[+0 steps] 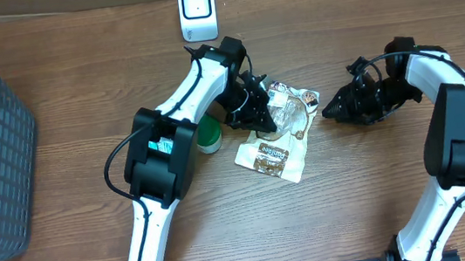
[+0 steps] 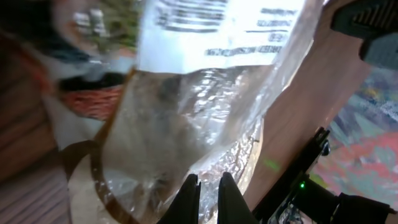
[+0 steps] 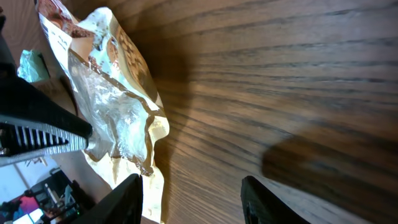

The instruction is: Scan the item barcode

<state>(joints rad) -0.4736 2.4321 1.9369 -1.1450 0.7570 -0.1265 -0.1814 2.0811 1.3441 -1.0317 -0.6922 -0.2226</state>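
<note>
Left tool (image 1: pixel 264 120) is pinched tight on the snack pouch (image 1: pixel 277 150) at centre frame, the pouch's long axis running upper right to lower left over the bench (image 1: pixel 359 10). Right tool (image 1: pixel 329 112) gapes empty just right of it. The scanner (image 1: pixel 197 11) sits up and left, so the left arm's nearer.

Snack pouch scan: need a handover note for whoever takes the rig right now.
Left gripper: shut on the snack pouch, pinching its clear edge.
Right gripper: open, empty, just right of the pouch.
Scanner: at the top of the overhead view, apart from the pouch.
Done: pouch gripped.
Left: present it to the scanner; not yet there.
</note>
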